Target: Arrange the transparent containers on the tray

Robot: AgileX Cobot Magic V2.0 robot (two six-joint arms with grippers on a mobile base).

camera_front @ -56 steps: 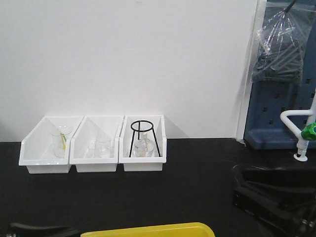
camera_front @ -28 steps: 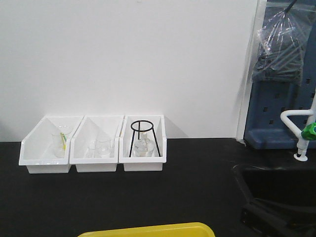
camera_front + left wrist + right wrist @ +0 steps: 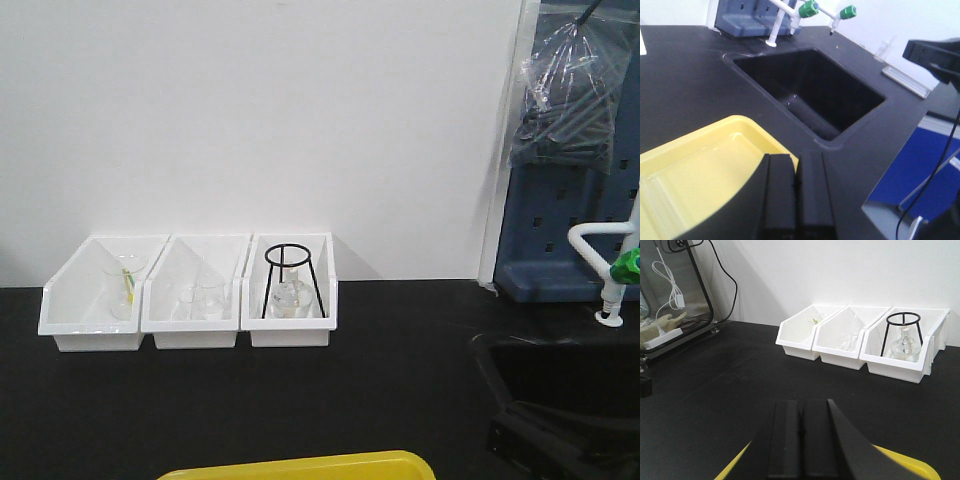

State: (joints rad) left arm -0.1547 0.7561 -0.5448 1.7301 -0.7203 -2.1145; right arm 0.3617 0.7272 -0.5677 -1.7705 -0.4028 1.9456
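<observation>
Left gripper point(image 3: 796, 197): jaws pressed together, nothing between them, positioned above the near right corner of the yellow tray point(image 3: 705, 165). Right gripper point(image 3: 802, 440): jaws pressed together, nothing between them, positioned over a yellow tray edge point(image 3: 912, 464) at the bottom of the right wrist view.

The tray rests flat on the black table point(image 3: 380, 390). Its visible interior holds nothing; only one corner region shows in the left wrist view, and only the far rim point(image 3: 300, 466) shows in the front view. The test tubes cannot be located in any view.

A black recessed sink point(image 3: 805, 90) sits in the table just beyond the tray, with white taps carrying green knobs point(image 3: 809, 8) at its far side.

Three white bins point(image 3: 190, 292) stand side by side against the white wall at the far edge of the table, well apart from the tray. The left and middle bins hold clear glassware; the right bin holds a black wire tripod stand point(image 3: 292, 280) over a glass vessel
</observation>
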